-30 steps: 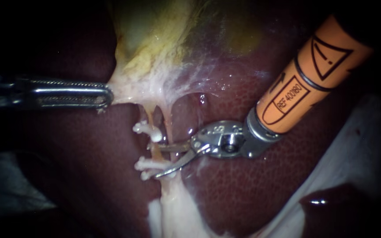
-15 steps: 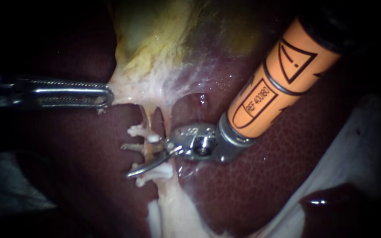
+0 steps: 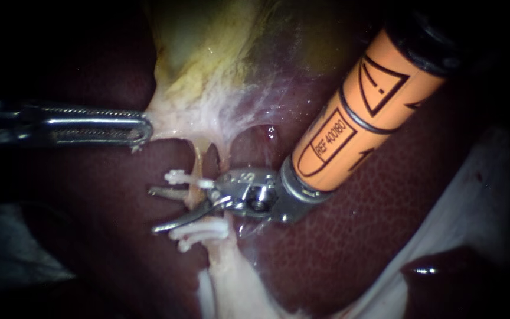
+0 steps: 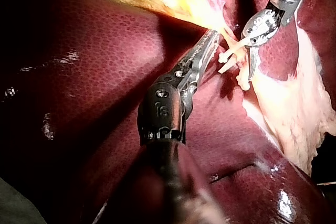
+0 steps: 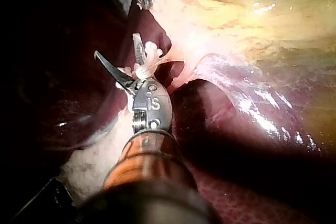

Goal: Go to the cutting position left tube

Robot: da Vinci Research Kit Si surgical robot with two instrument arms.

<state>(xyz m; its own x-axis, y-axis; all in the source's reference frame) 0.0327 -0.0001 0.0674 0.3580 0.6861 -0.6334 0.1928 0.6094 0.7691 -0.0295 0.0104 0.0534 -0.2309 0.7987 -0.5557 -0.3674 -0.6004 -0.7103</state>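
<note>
The jaws of the right instrument (image 3: 154,210) are standing spread, two thin curved metal blades with a clear gap between them, gripping nothing. The thin, tan left tube (image 3: 198,160) is running across that gap, close to the hinge of the blades, so the blades are straddling it. I cannot tell whether either blade is touching it. Just outside one blade, on the gallbladder's side, a small white plastic clip (image 3: 177,176) is sitting on the tube. Just outside the other blade, a pair of white clips (image 3: 199,231) is sitting on it as well. Behind the blades, the silver wrist is leading back to an orange-sleeved shaft (image 3: 355,124) coming in from the upper right. In the right wrist view the same spread blades (image 5: 116,45) are pointing past the clips.

The long, slotted metal jaws of the left instrument (image 3: 147,129) are lying pressed together, pinching the pale lower edge of the yellowish, glistening gallbladder (image 3: 208,59) and drawing it out into a taut point. The left wrist view is showing this grip at the jaw tips (image 4: 211,36), with the clipped tube just beyond them. The dark red-brown, finely mottled liver (image 3: 355,236) is lying under both instruments.
</note>
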